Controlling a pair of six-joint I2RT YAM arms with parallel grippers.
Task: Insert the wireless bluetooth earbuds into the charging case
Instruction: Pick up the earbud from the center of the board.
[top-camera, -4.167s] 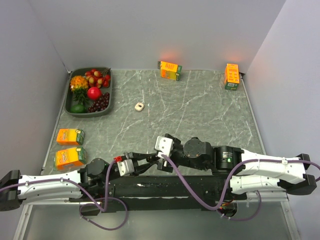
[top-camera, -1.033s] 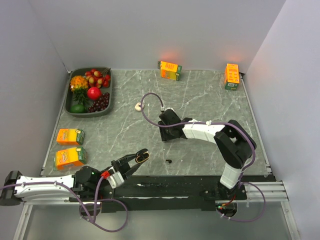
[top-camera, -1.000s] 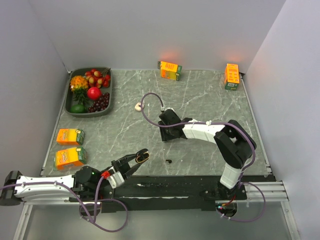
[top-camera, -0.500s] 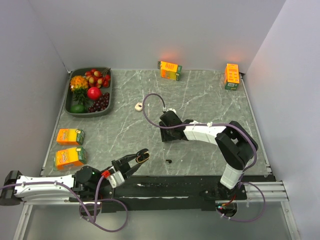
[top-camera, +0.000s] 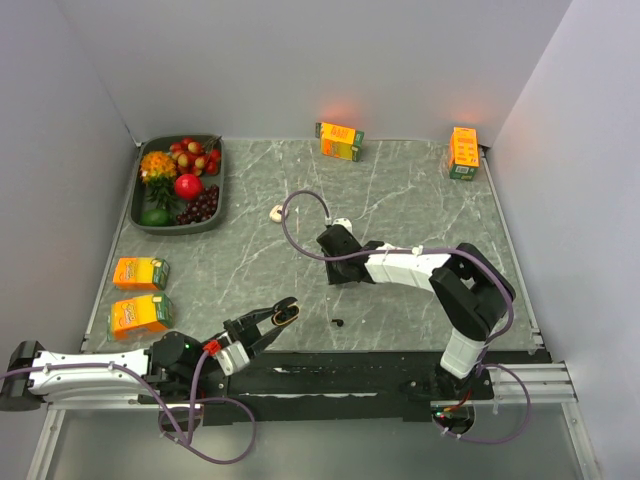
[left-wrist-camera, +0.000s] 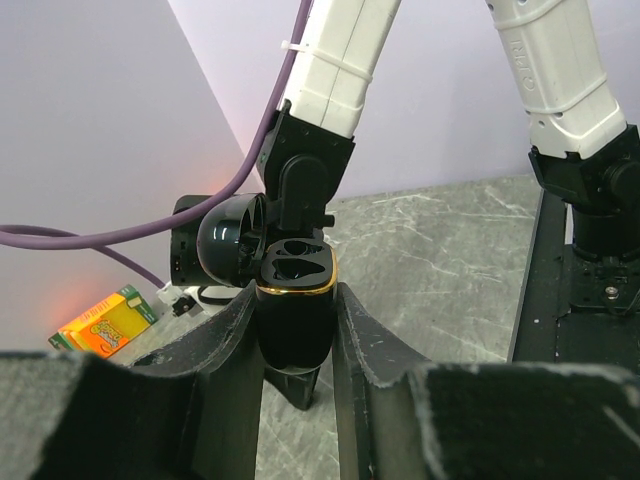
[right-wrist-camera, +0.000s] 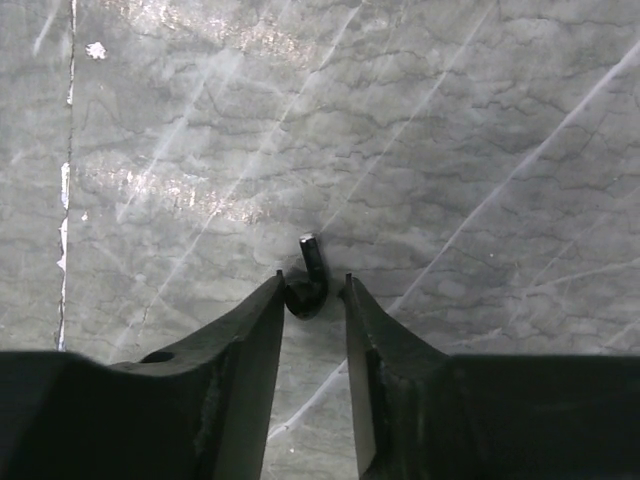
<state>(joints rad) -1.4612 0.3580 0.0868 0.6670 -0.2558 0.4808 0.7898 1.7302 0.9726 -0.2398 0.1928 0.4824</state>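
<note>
Close the part-open, empty right gripper (right-wrist-camera: 313, 278) squarely on the black earbud (right-wrist-camera: 305, 292) at mid-frame, with the left gripper (left-wrist-camera: 297, 300) clamped on the charging case (left-wrist-camera: 294, 335).

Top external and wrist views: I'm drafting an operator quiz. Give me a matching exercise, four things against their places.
Things: 1 black charging case with gold rim; 2 small black stemmed earbud; 3 whitish object; 4 dark tray of fruit.
Places: A far left corner of the table; B clamped in the left gripper; C alone on the table, right of the tray; D on the table between the open jaws of the right gripper.
Pairs: 1-B, 2-D, 3-C, 4-A.
</note>
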